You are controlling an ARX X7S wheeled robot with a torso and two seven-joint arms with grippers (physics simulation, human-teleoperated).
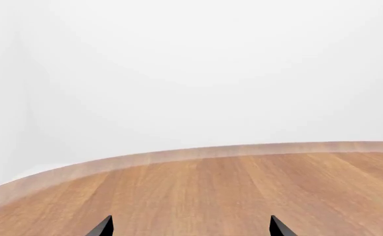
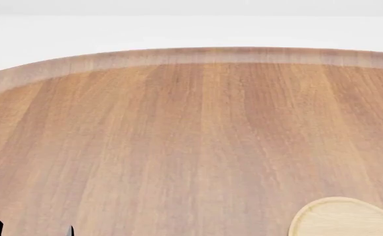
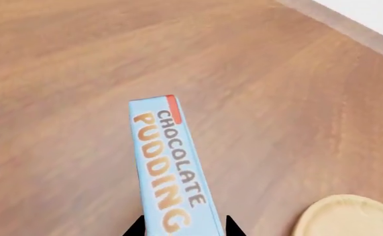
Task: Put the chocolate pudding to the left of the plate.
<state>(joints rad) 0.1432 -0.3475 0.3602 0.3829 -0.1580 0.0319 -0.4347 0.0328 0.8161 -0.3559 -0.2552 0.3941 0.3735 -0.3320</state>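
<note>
Pudding: the pudding [image 3: 170, 167] sits between the two dark tips of the right gripper [image 3: 181, 227] in the right wrist view, label face up, its long axis running straight out from the gripper over the table [image 3: 67, 64]

Right gripper: clamped on the box by the look of it — a tip shows at each side of the near end, though the contact itself falls at the frame's edge

Plate: the plate [image 3: 349, 216] lies near the pudding, off to one side and lower; only a pale arc of rim shows there, and in the head view the plate [image 2: 346, 219] sits at the table's near right

Height: the box appears to hang above the wood rather than rest on it — a judgement from how the grain passes beneath it

Left gripper: the left gripper [image 1: 191, 227] shows two tips set wide apart over bare wood, holding nothing; its tips [image 2: 30, 228] also show at the head view's lower left

Nearer arm: the right, already carrying the box

Key relation: the target spot is the bare wood left of the plate in the head view; the box, unseen there, probably needs to go down on that side, clear of the rim
</note>
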